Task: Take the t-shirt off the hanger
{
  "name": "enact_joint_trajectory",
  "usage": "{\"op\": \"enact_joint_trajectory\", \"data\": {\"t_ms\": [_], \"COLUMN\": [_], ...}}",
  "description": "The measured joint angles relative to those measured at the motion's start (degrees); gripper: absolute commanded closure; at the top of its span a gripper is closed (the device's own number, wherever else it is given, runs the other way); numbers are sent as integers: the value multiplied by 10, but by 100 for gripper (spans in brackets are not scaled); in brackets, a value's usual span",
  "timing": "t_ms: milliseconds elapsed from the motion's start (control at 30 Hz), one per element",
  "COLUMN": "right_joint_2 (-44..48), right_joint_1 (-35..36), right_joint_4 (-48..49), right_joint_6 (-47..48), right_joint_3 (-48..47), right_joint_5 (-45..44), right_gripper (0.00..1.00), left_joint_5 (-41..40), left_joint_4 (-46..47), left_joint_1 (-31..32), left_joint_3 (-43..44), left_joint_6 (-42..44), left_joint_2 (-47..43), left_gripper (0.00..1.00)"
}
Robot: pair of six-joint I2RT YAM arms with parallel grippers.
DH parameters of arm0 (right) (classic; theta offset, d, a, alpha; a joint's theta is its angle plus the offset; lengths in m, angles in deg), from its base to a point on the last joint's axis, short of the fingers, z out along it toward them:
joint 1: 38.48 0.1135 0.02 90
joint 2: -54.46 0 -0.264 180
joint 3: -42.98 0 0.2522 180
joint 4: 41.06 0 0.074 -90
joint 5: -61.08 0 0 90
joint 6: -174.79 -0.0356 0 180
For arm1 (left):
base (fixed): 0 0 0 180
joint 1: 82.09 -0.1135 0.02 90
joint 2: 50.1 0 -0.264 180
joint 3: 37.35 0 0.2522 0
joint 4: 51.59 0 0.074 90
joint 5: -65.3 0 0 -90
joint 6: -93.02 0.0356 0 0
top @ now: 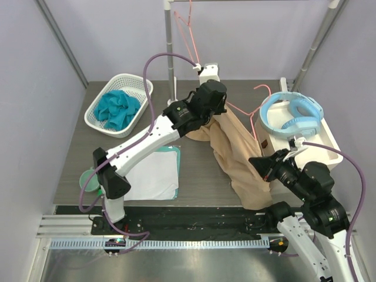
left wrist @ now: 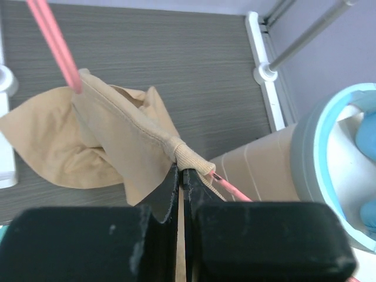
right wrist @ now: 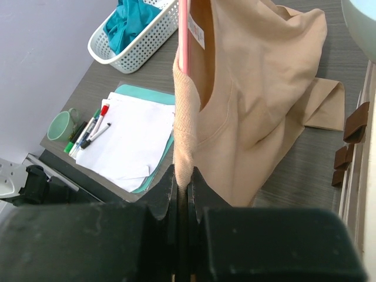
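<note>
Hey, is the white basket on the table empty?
No, the white basket holds a crumpled teal cloth.

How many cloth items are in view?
2: the tan t-shirt mid-table, and a teal cloth bundled in the white basket, back left; others may hide beneath it.

The left arm [top: 147,136] stretches forward, left hand [left wrist: 182,171] clamped; right hand [right wrist: 183,176] clamped nearer.

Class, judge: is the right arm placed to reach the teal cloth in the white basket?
Probably not: the right pincer is shut on the t-shirt, and the basket sits at the far left, beyond the left arm.
</note>
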Motion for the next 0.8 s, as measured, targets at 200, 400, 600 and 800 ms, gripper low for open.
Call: {"op": "enact_joint_trajectory", "data": {"t_ms": [200, 400, 600, 800], "right_joint_2": [1, 33, 66, 76], "right_joint_1": [0, 0, -1, -1], "right_joint_4": [-38, -59, -77, -95], "right_joint_6": [6, 19, 33, 39], "right_joint_3": [-33, -36, -36, -42], "right_joint_5": [-3, 14, 23, 20], "right_gripper": [99, 99, 99, 99], "left_joint_5": [-42, -48, -41, -6], "left_joint_4": [-23, -49, -53, -40], "left_joint_1": [3, 3, 3, -3], "left_joint_3": [3, 3, -20, -66], "left_joint_6": [14, 3, -5, -11], "left_joint_2": [1, 0, -17, -51], "left_gripper": [100, 100, 100, 100]}}
